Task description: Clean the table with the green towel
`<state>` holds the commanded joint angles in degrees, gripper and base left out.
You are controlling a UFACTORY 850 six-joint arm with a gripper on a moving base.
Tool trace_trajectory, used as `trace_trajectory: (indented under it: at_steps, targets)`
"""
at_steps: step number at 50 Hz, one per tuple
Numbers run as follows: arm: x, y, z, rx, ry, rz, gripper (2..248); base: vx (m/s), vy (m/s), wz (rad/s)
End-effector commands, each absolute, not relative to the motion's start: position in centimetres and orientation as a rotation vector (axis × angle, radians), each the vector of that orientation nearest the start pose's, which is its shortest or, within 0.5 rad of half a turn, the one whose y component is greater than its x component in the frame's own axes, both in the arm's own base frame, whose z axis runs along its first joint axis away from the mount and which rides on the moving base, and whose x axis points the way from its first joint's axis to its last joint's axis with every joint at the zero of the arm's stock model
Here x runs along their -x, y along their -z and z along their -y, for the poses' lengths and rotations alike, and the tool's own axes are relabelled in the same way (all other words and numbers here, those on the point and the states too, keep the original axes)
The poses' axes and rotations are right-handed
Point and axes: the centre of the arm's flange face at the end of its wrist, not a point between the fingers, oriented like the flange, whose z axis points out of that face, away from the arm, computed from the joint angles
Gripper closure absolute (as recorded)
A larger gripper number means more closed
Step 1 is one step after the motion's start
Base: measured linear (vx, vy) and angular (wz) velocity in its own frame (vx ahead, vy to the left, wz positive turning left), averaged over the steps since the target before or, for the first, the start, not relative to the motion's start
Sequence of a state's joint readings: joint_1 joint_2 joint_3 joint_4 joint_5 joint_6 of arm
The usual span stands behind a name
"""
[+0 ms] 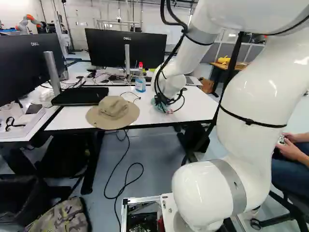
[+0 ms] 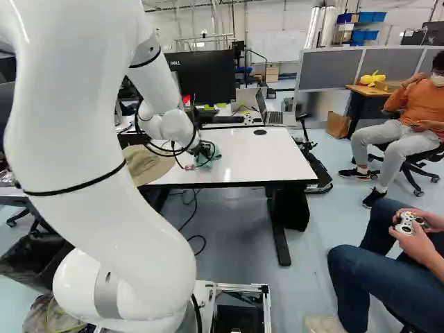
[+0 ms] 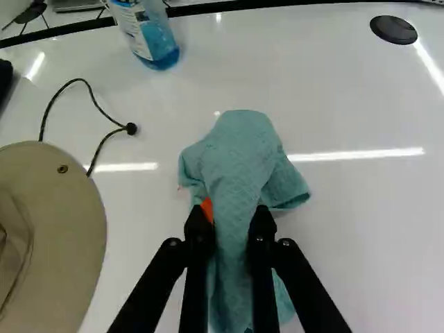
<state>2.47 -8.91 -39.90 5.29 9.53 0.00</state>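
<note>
A black two-finger gripper (image 3: 231,225) clamps the green towel (image 3: 239,159) at the white table (image 3: 361,229), its fingers parted by bunched cloth. The hold likely leaves loose folds at twelve o'clock, straight ahead of the fingers, for wiping. The wide-brimmed hat (image 3: 59,222) at nine and the bottle of blue liquid (image 3: 156,41) at eleven could hamper strokes that way.

so the white arm (image 2: 97,159) is over the desk (image 2: 263,159), gripper (image 2: 207,149) at the green towel (image 2: 210,160), tan hat (image 2: 147,168) partly hidden behind the arm, open laptop (image 2: 274,118) further back
</note>
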Motion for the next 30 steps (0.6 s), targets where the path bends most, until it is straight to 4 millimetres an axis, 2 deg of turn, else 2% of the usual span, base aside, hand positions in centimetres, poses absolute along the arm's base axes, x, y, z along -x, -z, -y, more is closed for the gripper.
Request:
trace_trajectory:
  at_steps: [10,30]
  targets:
    - [-48.3,-39.2,-1.1,2.918,1.085,-0.105,188,0.000,0.000,0.000]
    - [-52.2,-39.1,-1.4,2.908,1.107,-0.098,188,0.000,0.000,0.000]
